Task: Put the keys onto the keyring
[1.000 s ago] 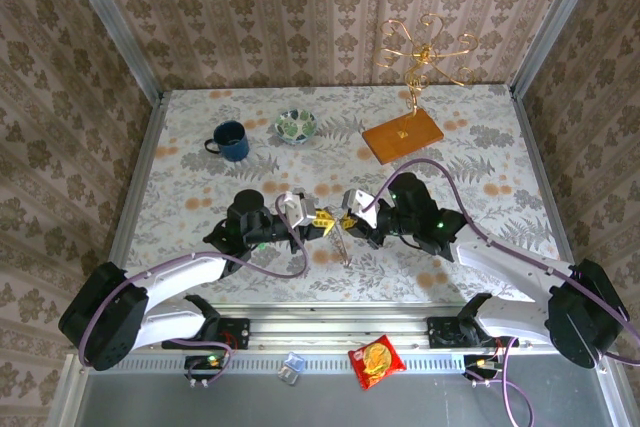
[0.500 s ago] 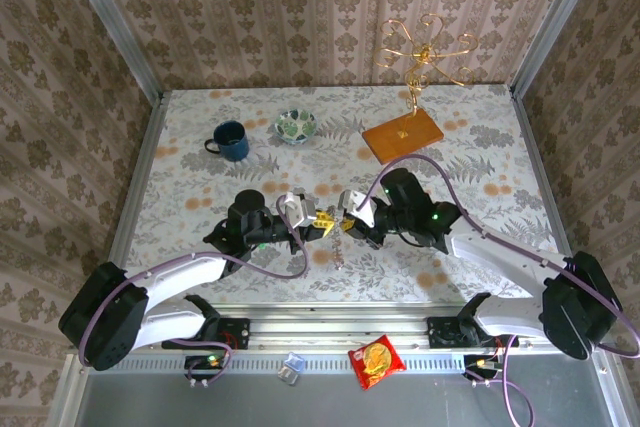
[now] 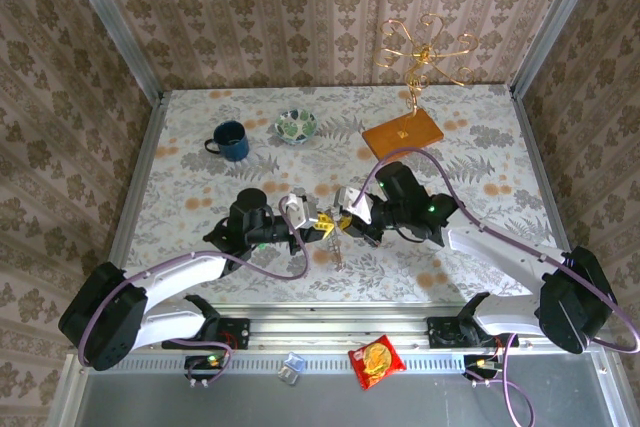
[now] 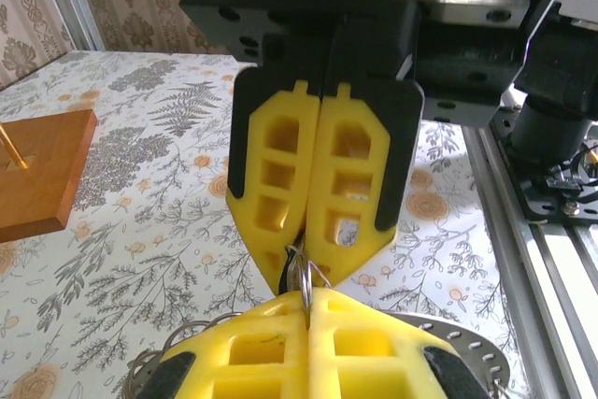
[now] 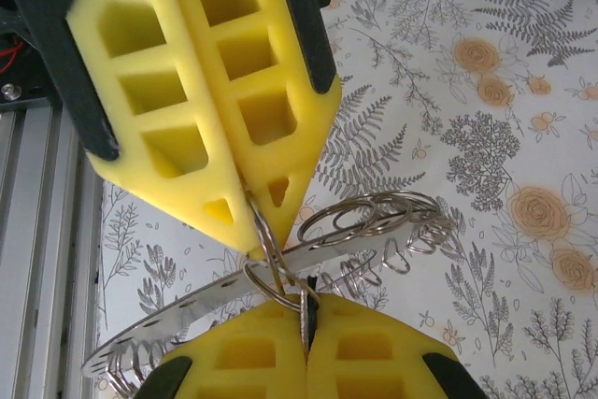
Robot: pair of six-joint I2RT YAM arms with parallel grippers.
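At ctr of the floral surface [image 3: 510, 162] we see both arms reaching in from 6 o'clock and meeting tip to tip.

Around that meeting point, big to small:
- A wooden block w/ a gold wire stand [image 3: 402, 134] sits at approx 1 o'clock, well apart.
- A blue mug [image 3: 230, 140] is at 10 o'clock.
- A small patterned bowl [image 3: 296, 126] is at 11 o'clock, near the mug.
- A red snack packet [image 3: 375, 360] is at 6 o'clock, off the surface on the grey ledge btwn the arm bases.

The left tool [image 3: 320, 224] comes in from 9 o'clock and the right tool [image 3: 346, 221] from 3 o'clock, noses almost touching.

In the wrist views each tool's yellow pads [image 4: 350, 184] are pressed together. Both pinch the same thin wire keyring [image 5: 271, 270], which bridges the small gap btwn the tips.

A flat silver strip [image 5: 187, 310] w/ a row of holes runs crosswise just under the tips. It appears threaded on the keyring. More wire rings [image 5: 374, 217] are bunched along it toward 2 o'clock in the right wrist view. We can't tell whether the strip touches the surface.
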